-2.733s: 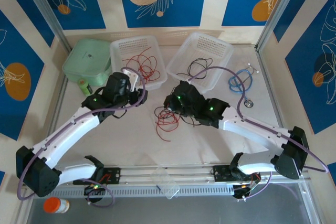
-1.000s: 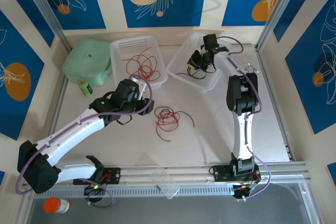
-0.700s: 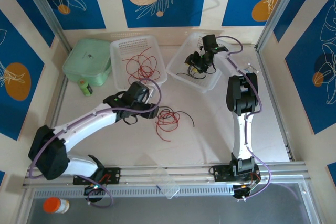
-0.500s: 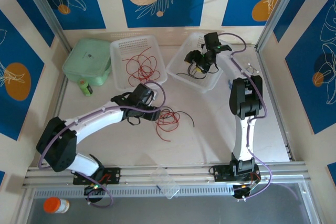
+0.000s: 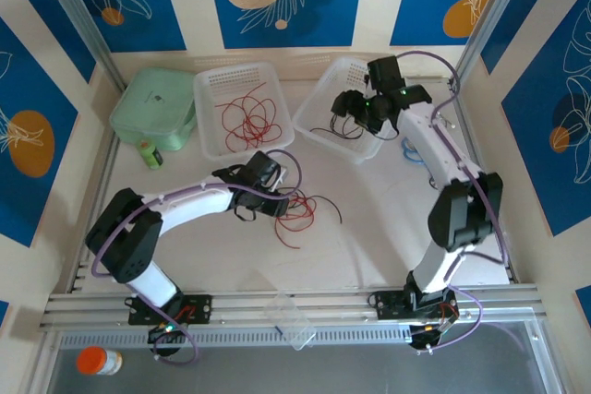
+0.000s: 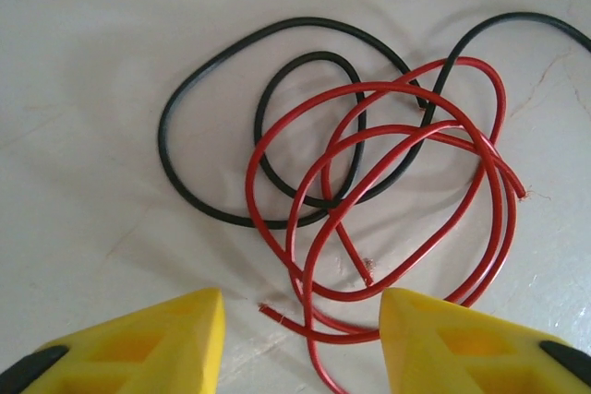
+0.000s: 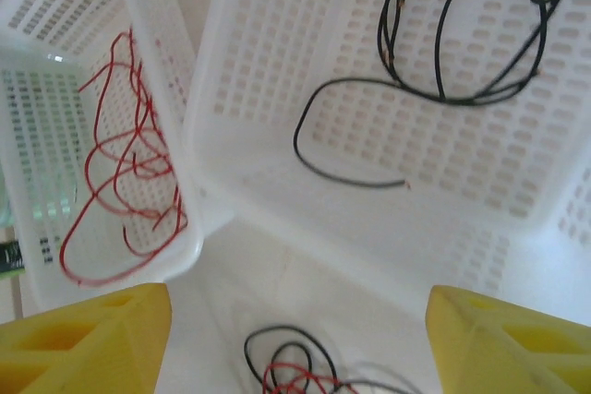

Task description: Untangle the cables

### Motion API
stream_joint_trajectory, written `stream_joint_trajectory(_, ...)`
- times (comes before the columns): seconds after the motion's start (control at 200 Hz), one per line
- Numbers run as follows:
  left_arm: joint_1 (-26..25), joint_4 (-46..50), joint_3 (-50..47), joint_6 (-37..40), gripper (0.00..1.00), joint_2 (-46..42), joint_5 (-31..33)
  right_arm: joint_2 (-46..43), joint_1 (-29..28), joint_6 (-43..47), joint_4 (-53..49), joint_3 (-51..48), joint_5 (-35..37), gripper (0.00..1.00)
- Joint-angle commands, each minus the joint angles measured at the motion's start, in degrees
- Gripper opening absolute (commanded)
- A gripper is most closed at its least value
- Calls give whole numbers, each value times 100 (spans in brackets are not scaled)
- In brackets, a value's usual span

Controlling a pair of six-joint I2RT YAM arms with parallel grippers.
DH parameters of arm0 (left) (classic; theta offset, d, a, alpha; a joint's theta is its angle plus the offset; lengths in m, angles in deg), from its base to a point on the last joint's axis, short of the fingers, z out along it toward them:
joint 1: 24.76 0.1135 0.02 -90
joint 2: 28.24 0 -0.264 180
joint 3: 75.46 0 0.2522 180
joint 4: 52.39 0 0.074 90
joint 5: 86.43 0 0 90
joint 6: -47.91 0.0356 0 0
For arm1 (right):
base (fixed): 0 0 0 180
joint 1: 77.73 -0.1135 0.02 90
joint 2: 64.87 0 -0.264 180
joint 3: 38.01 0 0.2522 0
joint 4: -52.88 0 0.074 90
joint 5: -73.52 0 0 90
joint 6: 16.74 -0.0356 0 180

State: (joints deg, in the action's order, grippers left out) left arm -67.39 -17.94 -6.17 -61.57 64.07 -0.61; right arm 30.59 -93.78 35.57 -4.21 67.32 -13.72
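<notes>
1. Left gripper: its 2 yellow fingers are standing apart, pinching nothing. It is hovering low over the table, at the near edge of the tangle.
2. Tangle is lying mid-table, just ahead of those fingers. It has 1 black cable curling in 2 loops, w/ red loops crossing over it. How many separate red pieces there are, can't tell. 1 red strand is running back btwn the 2 fingers, touching neither.
3. Right gripper: its 2 fingers are spread wide, carrying nothing. It is hanging above the near-left part of the right basket.
4. 2 white baskets are sitting side by side at the back of the table, near corners close together. The left basket is holding red cables only. The right basket is holding black cables, w/ 1 strand lying apart from the bunch.
5. Further out, 1 green lidded box is sitting left of the baskets, w/ 1 small green bottle just in front. 1 blue cable loop is lying right of the right basket, partly under the right arm.
</notes>
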Motion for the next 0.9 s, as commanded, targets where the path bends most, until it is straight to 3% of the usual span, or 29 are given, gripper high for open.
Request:
stream_joint_trajectory(0.0,-99,-222,32,82,46,189,-223,-731,-181,-37,-43,-598,325,72)
stream_joint_trajectory(0.315,-195,-420,222,408,37,589,104,-2178,-346,-503,290,-2257,216,69)
stream_joint_trajectory(0.895,-258,-619,323,389,12,747,77,-3069,-403,-837,308,-3080,90,66)
